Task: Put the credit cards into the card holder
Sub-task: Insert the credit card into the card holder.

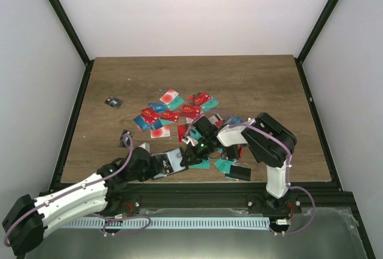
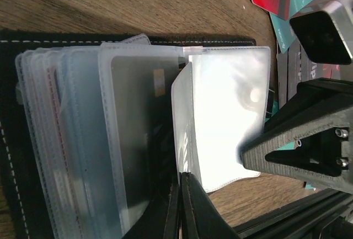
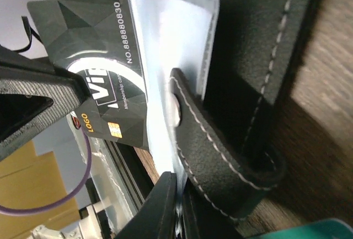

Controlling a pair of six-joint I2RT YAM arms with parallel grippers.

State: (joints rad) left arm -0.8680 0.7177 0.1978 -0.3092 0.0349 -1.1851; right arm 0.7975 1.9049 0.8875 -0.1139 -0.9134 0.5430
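1. Right tool (image 3: pixel 177 192): the jaws are almost together and look pinched on the thin edge of a clear pocket flap (image 2: pixel 226 112), hard against the clasp tab (image 3: pixel 220 162). It carries no card.
2. Left tool (image 2: pixel 180 186): it is closed, clamping the card holder (image 3: pixel 248 35) by the edge of its pocket stack. It sits directly across from the right tool, so the holder lies on the bench between the two.
3. Our read on the step: this is pocket opening, not card pickup. The left tool pins the holder open while the right spreads one pocket.
4. A black card (image 3: pixel 94 46) with white number print and a gold chip sits just beside the right tool's finger. We can't tell if it's seated in a pocket or only lying against one.
5. The next move calls for peeling a single film layer with a light pull. The film is floppy and will likely buckle or drag the holder if the clamp slips. After that the right tool must let go and fetch a card.
6. Materials:
   - The holder cover is matte black and suede-like, with pale stitching.
   - The tab is a soft rounded strap.
   - The pockets (image 2: pixel 83 139) are frosted clear film, fanned and glary, and probably slippery.
7. Beyond the right tool, the loose credit cards (image 1: pixel 169 116) are scattered flat on the wood-grain bench (image 1: pixel 257 85). They are thin, stiff, glossy rectangles in red, teal and blue, some overlapping. We'd expect it to be hard to get a jaw under them.
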